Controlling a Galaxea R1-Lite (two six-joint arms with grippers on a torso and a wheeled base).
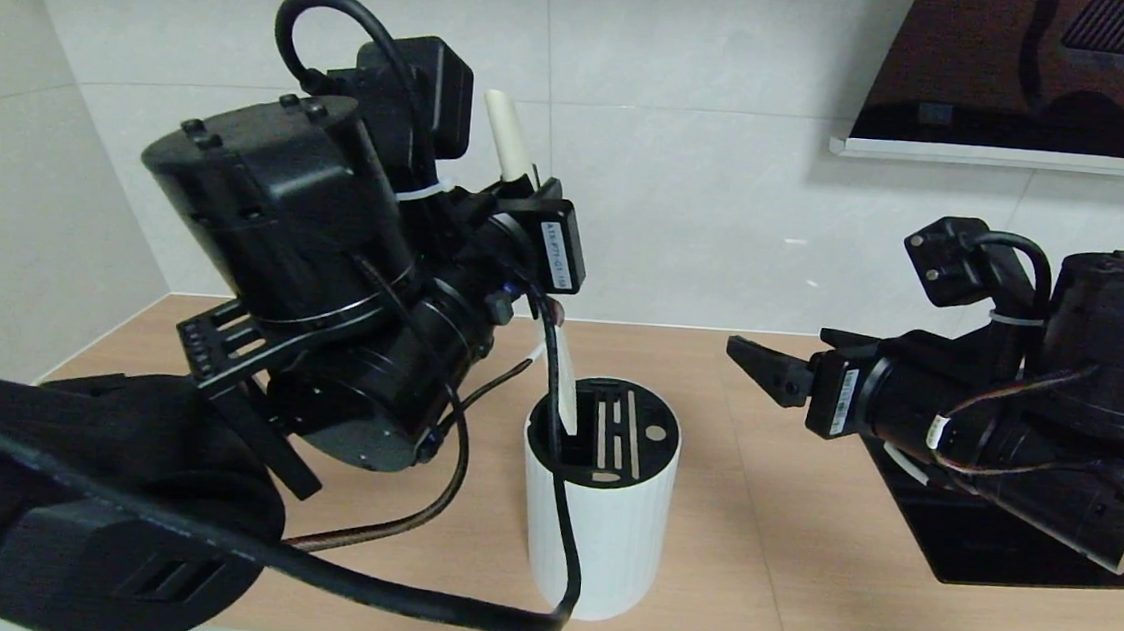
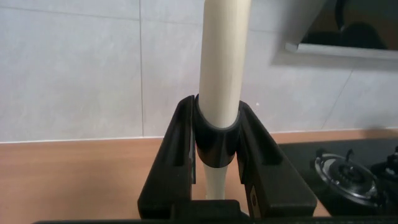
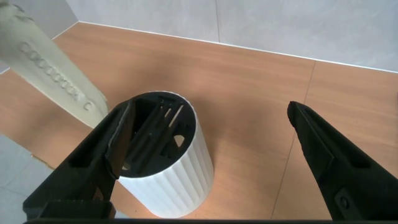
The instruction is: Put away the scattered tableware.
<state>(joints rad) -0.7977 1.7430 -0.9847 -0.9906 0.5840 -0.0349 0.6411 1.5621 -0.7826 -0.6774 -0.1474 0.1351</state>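
Left gripper (image 2: pixel 217 127) clamped on upright cream utensil (image 1: pixel 508 139), lower tip at open top of white slotted holder (image 1: pixel 605 535) standing mid wooden counter (image 1: pixel 762 572); right gripper (image 3: pixel 208 127) fingers wide apart, holding nothing, hovering just right of holder, over wooden counter.
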